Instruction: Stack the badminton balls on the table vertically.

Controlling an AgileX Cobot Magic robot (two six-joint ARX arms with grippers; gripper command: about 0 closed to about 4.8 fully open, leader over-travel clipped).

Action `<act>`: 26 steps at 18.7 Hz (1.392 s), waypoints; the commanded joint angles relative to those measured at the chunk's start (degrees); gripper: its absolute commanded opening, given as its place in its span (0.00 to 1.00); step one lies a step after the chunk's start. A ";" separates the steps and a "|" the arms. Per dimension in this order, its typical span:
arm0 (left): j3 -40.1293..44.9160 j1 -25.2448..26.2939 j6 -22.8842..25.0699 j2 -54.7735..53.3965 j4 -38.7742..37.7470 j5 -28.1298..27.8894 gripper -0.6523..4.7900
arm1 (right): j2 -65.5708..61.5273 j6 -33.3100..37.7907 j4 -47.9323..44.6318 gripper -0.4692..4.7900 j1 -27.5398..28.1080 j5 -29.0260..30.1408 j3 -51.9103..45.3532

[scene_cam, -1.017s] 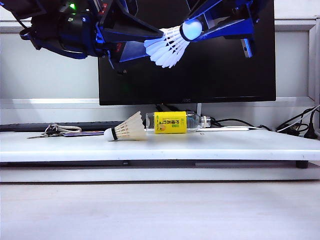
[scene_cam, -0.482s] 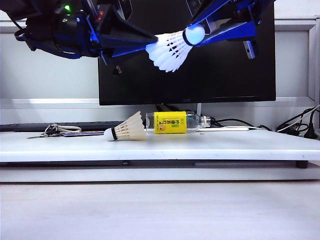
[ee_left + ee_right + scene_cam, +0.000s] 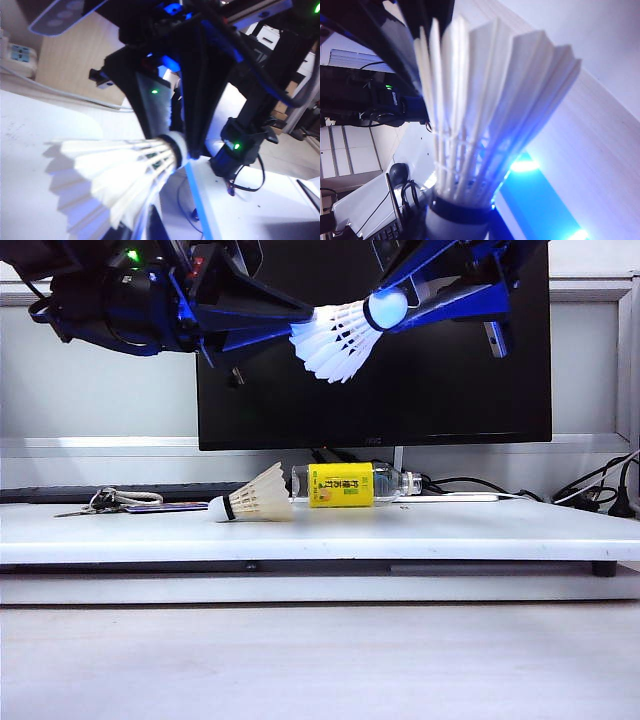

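One of the badminton balls (image 3: 335, 335) hangs high above the table (image 3: 450, 530), in front of the dark monitor. My right gripper (image 3: 386, 304) is shut on its white cork tip, seen close in the right wrist view (image 3: 457, 227) under the feather cone (image 3: 485, 110). From the left, my left gripper (image 3: 312, 318) has its jaws pinched on the rim of the feather skirt (image 3: 110, 175); its tips (image 3: 150, 222) are mostly hidden by feathers. The second shuttlecock (image 3: 255, 500) lies on its side on the table, cork pointing left.
A clear bottle with a yellow label (image 3: 345, 484) lies just behind and right of the lying shuttlecock. A bunch of keys (image 3: 105, 502) sits at the table's back left. Cables (image 3: 590, 495) trail at the back right, and a monitor (image 3: 450, 390) stands behind.
The left gripper's jaws have closed in on the feather skirt of the raised shuttlecock. The right gripper keeps its hold on the cork, barely moved.
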State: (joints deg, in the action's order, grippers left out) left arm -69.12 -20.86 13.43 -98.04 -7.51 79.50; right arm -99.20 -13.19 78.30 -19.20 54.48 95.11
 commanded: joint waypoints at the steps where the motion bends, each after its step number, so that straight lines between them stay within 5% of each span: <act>1: -0.17 -0.07 0.28 0.20 0.35 1.66 0.20 | 0.28 -0.33 -1.03 0.40 -0.02 0.37 0.15; 7: -0.17 -0.07 0.26 0.20 0.35 1.29 0.15 | 0.28 -0.35 -1.64 0.43 -0.02 0.72 0.15; 10: -0.17 -0.07 0.26 0.20 0.33 1.29 0.15 | 0.28 -0.35 -4.48 0.57 0.55 0.68 0.15; 21: -0.17 0.33 -0.42 0.20 1.73 -3.78 0.15 | 1.64 -4.79 -20.28 0.58 4.31 -0.44 0.15; 26: -0.17 0.33 -8.61 0.20 10.86 -9.66 0.15 | 1.77 -1.27 -27.85 0.59 4.66 -3.67 0.15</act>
State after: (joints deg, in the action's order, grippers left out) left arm -69.12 -20.56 7.75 -98.04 -0.40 70.48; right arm -97.91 -16.03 52.93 -14.59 51.64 95.04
